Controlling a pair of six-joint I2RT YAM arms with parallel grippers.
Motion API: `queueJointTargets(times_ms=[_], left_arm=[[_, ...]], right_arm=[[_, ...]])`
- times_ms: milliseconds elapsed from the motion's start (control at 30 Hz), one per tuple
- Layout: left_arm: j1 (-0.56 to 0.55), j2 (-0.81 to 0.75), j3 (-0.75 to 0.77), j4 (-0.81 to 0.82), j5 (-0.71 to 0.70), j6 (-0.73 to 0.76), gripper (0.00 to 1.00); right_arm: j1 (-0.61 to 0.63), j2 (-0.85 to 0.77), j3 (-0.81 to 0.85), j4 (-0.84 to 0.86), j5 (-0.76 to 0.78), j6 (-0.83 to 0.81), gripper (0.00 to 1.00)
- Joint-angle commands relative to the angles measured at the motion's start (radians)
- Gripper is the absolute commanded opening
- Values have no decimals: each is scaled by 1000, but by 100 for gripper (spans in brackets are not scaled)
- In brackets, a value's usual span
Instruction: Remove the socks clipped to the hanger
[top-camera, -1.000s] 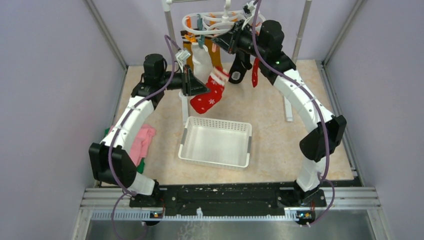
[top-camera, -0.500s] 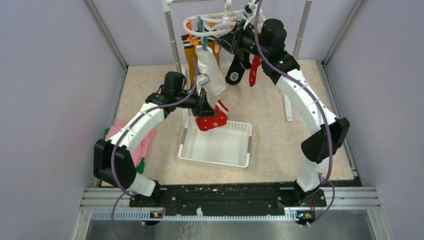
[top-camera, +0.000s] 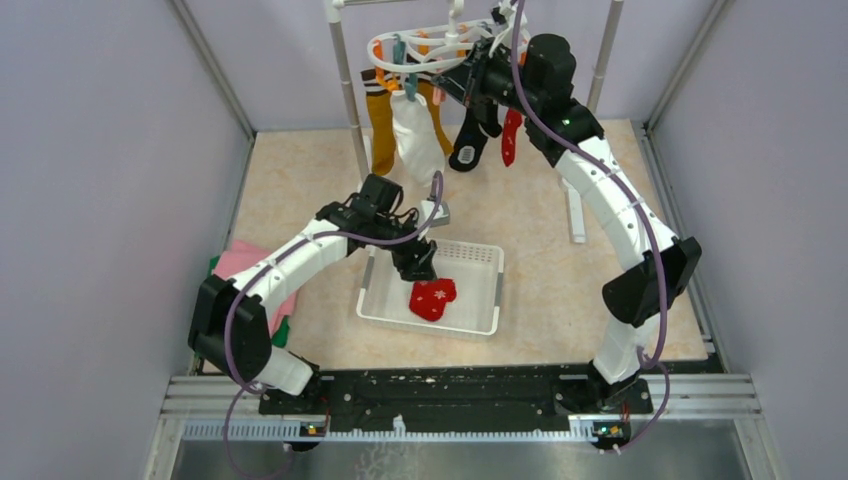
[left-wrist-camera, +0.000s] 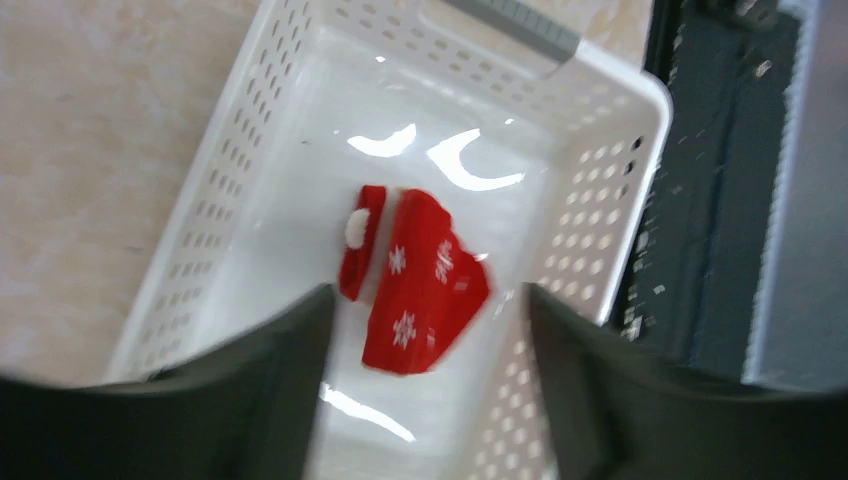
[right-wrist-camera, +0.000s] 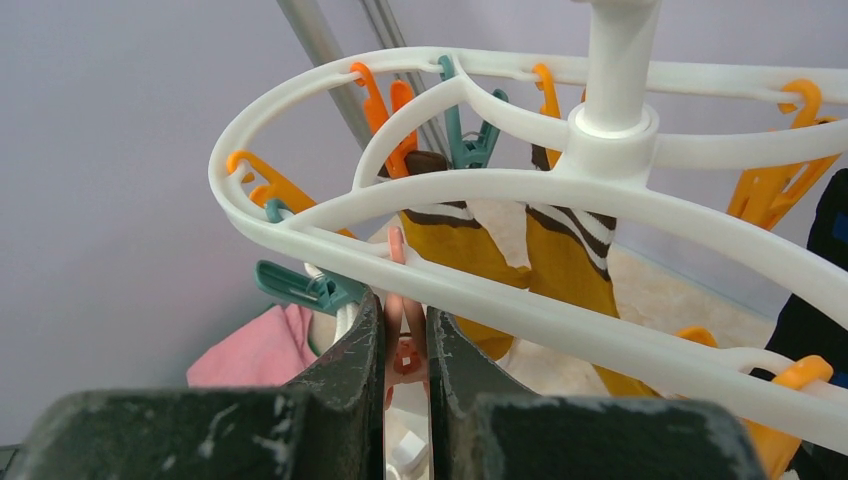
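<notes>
Red snowflake sock (top-camera: 432, 297) flat on the floor of the white basket (top-camera: 430, 326), toward its near wall; half a second ago pinched in mid-air. Just above, left gripper (top-camera: 420, 262) spread apart, empty. Other socks (top-camera: 415, 140) hanging from the hanger (right-wrist-camera: 620, 200) as before. Right gripper (right-wrist-camera: 405, 345) clamped on a pink clip (right-wrist-camera: 398, 265).

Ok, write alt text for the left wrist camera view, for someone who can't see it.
A red sock with white snowflakes lies loose on the floor of a white mesh basket, seen from above and framed by the open left gripper. Beige tabletop shows at left.
</notes>
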Motion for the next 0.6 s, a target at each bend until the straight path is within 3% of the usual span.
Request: queueJointTargets(times_ms=[0, 200, 433, 567], left_arm=[[3, -38, 6, -26, -70, 98, 95], [35, -104, 112, -20, -199, 0, 99], [275, -74, 329, 56, 73, -212, 99], [315, -20, 400, 159, 132, -273, 99]], right_arm=[[-8, -51, 51, 3, 10, -14, 0], [-8, -56, 42, -9, 17, -25, 0], [-18, -69, 43, -40, 24, -23, 0], [-34, -105, 1, -34, 24, -11, 0]])
